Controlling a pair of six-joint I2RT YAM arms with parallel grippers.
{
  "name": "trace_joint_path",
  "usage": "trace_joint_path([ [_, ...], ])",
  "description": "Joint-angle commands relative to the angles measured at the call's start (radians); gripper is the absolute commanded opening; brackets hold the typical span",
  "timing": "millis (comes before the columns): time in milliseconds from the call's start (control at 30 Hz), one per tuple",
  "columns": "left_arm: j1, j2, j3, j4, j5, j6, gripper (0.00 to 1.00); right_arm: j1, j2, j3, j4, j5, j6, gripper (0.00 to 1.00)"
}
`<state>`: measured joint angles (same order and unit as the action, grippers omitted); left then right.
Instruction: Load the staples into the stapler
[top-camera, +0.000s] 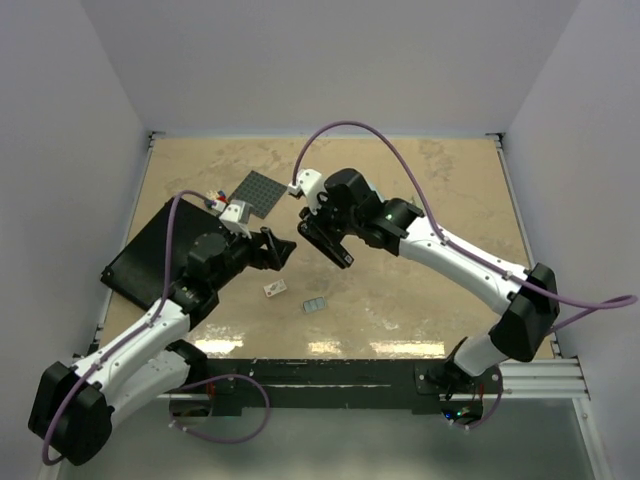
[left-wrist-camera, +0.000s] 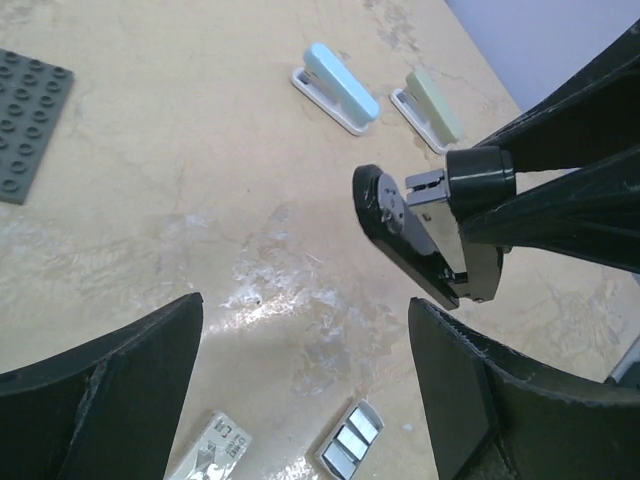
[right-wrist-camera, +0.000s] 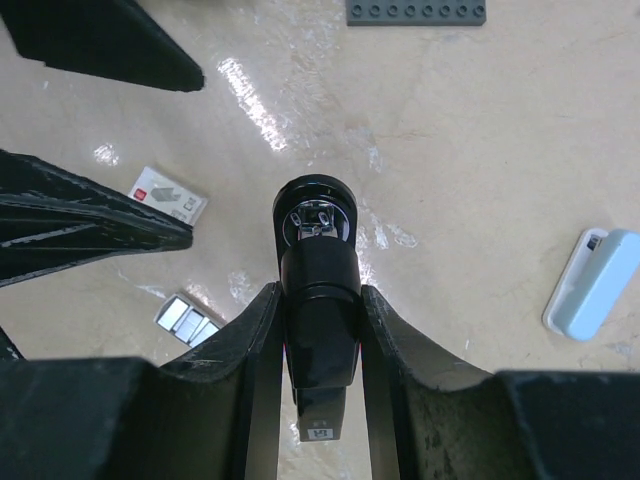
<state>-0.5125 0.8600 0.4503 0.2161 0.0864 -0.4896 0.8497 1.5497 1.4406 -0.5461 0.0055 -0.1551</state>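
Top external view: two white and black robot arms reach in over a beige marbled table (top-camera: 440, 180), and their tips nearly meet at its middle
Right arm: the right gripper (top-camera: 327, 240) is clamped on a slim black stapler (right-wrist-camera: 318, 300), one finger pressed to each long flank; the stapler looks lifted clear of the table
Stapler state: whether its loading channel is exposed cannot be told from these views
Left arm: the left gripper (left-wrist-camera: 305, 310) has its fingers spread wide and holds nothing; it faces the black stapler from close by
Staples: a tiny flat pale grey-blue ribbed block, the staples (top-camera: 315, 305), lies flat on the table towards the near edge, below the gap between the two arms and touching neither
Neighbour: a small white printed box (top-camera: 275, 289) sits near the staples, on their left
Handling: the staples are likely very light and stiff but brittle, a glued strip that could snap or shed pieces if bent or pinched hard; the smooth metal may slip
Where to grip: probably across the two long edges, with the fingertips brought down to the table surface and only gentle pressure
Spare staplers: a light blue stapler (left-wrist-camera: 335, 85) and a pale green stapler (left-wrist-camera: 430, 105) lie side by side farther out
Other items: a dark grey studded plate (top-camera: 258, 192) towards the far side, and a flat black board (top-camera: 150, 255) at the left edge
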Motion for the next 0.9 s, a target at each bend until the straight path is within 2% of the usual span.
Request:
trace_joint_path([
  [0, 0.009, 0.051, 0.088, 0.112, 0.209, 0.126, 0.88, -0.001, -0.075, -0.065, 0.132, -0.079, -0.061, 0.00],
  [167, 0.046, 0.044, 0.166, 0.019, 0.420, 0.454, 0.91, -0.001, -0.186, -0.135, 0.164, -0.160, -0.164, 0.00],
  [267, 0.055, 0.034, 0.171, -0.018, 0.548, 0.600, 0.92, -0.001, -0.238, -0.172, 0.186, -0.191, -0.192, 0.00],
  [367, 0.055, 0.034, 0.157, 0.000, 0.645, 0.670, 0.93, -0.001, -0.312, -0.203, 0.202, -0.263, -0.236, 0.00],
  [500, 0.055, 0.051, 0.165, 0.086, 0.801, 0.688, 0.91, -0.003, -0.394, -0.239, 0.230, -0.376, -0.302, 0.00],
  [600, 0.055, 0.083, 0.200, 0.108, 0.878, 0.692, 0.87, -0.001, -0.415, -0.246, 0.238, -0.389, -0.316, 0.00],
  [867, 0.055, 0.131, 0.271, 0.157, 0.963, 0.645, 0.82, -0.001, -0.419, -0.244, 0.232, -0.394, -0.327, 0.00],
])
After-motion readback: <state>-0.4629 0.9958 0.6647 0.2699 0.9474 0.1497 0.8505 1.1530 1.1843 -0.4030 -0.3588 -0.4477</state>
